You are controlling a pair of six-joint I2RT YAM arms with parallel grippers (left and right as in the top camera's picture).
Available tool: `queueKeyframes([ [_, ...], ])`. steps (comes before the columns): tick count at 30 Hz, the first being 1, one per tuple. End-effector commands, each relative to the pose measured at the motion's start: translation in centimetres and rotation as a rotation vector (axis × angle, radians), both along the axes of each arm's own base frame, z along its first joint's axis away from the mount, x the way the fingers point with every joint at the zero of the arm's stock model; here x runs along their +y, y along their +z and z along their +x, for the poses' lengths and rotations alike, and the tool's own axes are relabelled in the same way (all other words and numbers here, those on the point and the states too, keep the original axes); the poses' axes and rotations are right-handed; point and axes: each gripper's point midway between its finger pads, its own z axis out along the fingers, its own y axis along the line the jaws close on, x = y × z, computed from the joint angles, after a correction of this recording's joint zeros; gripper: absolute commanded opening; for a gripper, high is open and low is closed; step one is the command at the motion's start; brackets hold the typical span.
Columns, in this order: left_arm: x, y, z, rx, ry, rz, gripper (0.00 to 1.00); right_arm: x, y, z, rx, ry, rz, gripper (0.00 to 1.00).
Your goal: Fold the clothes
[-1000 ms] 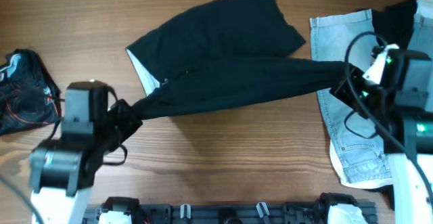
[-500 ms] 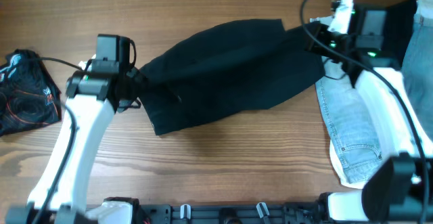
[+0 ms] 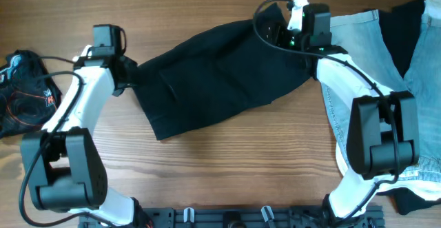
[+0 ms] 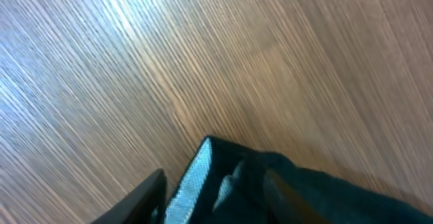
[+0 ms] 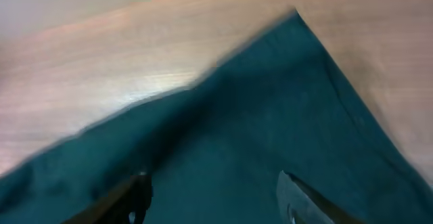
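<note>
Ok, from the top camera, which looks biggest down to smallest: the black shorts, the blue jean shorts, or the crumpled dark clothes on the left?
1. black shorts and blue jean shorts: too close to rank, since the jean shorts are partly covered and cut off at the edge.
2. crumpled dark clothes: clearly smallest.

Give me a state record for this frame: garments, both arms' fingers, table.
black shorts: spread diagonally across mid table
denim shorts: flat at right, partly under the right arm
dark printed garment: bunched at far left edge
left fingers: at the shorts' left end, cloth between them, grip unclear
right fingers: spread open over the shorts' upper right corner
table: wood
</note>
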Motion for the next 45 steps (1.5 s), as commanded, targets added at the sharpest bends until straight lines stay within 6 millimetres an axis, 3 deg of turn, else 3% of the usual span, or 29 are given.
queueKeyframes([
  [1, 0.1, 1.0, -1.2, 0.028, -0.079, -0.074, 0.49, -3.9, -2.6, -1.7, 0.148, -0.117, -0.104, 0.59],
  [3, -1.6, 0.0, -3.3, 0.128, -0.161, -0.129, 0.51, -5.7, -5.3, -4.5, 0.287, -0.163, -0.188, 0.60],
  [5, -2.4, -1.3, -4.9, 0.190, -0.198, -0.132, 0.76, -6.5, -7.6, -7.0, 0.370, -0.177, -0.230, 0.63],
  [8, -4.0, -3.6, -6.2, 0.208, -0.229, -0.184, 0.88, -6.8, -9.7, -9.6, 0.453, -0.169, -0.246, 0.65],
  [11, -6.1, -5.3, -7.0, 0.186, -0.265, -0.295, 0.89, -6.9, -10.1, -10.9, 0.511, -0.166, -0.255, 0.76],
  [13, -6.8, -6.0, -7.3, 0.171, -0.279, -0.332, 0.88, -6.9, -9.5, -10.8, 0.505, -0.166, -0.255, 0.81],
  [14, -7.2, -6.8, -7.7, 0.163, -0.289, -0.350, 0.88, -6.8, -6.7, -9.7, 0.447, -0.172, -0.244, 0.82],
  [16, -7.4, -7.5, -8.0, 0.150, -0.294, -0.356, 0.82, -6.7, -2.9, -8.3, 0.352, -0.181, -0.225, 0.82],
  [17, -8.0, -7.6, -7.8, 0.122, -0.340, -0.375, 0.73, -6.6, -0.4, -7.8, 0.287, -0.186, -0.212, 0.80],
  [19, -8.4, -7.6, -7.6, 0.098, -0.374, -0.391, 0.63, -6.5, 1.6, -7.7, 0.240, -0.185, -0.196, 0.77],
  [21, -8.4, -7.7, -7.7, 0.099, -0.372, -0.386, 0.41, -5.9, 2.4, -8.3, 0.241, -0.162, -0.170, 0.73],
  [22, -8.0, -7.8, -7.7, 0.104, -0.365, -0.366, 0.15, -5.2, 2.2, -8.8, 0.262, -0.133, -0.143, 0.68],
  [23, -7.8, -7.9, -7.7, 0.106, -0.361, -0.354, 0.04, -4.5, 2.0, -9.2, 0.279, -0.104, -0.114, 0.64],
  [25, -7.8, -7.8, -7.6, 0.102, -0.391, -0.343, 0.04, -3.5, 2.0, -9.7, 0.295, -0.064, -0.083, 0.51],
  [26, -7.7, -7.5, -7.6, 0.100, -0.421, -0.331, 0.04, -2.6, 2.1, -10.0, 0.304, -0.032, -0.058, 0.35],
  [28, -7.1, -5.7, -7.1, 0.096, -0.461, -0.293, 0.04, -0.6, 2.1, -10.7, 0.315, 0.036, -0.018, 0.14],
  [29, -6.6, -4.1, -6.6, 0.089, -0.463, -0.279, 0.04, 1.5, 1.8, -11.4, 0.328, 0.104, 0.001, 0.07],
  [33, -4.6, 5.2, -4.6, 0.036, -0.499, -0.232, 0.04, 8.9, -2.1, -14.7, 0.415, 0.312, -0.033, 0.07],
  [36, -4.2, 10.1, -3.4, -0.036, -0.505, -0.209, 0.04, 15.7, -5.2, -17.6, 0.458, 0.509, 0.023, 0.07],
  [37, -5.1, 12.4, -2.9, -0.091, -0.535, -0.242, 0.04, 19.5, -6.6, -19.5, 0.464, 0.612, 0.072, 0.07],
  [39, -6.9, 14.9, -2.5, -0.166, -0.586, -0.325, 0.04, 23.5, -8.7, -21.7, 0.475, 0.684, 0.100, 0.07],
  [42, -9.3, 17.0, -2.8, -0.239, -0.651, -0.452, 0.04, 28.4, -9.3, -24.9, 0.408, 0.827, 0.129, 0.12],
  [45, -10.7, 17.9, -2.9, -0.275, -0.693, -0.531, 0.04, 29.2, -9.1, -25.0, 0.383, 0.824, 0.127, 0.11],
])
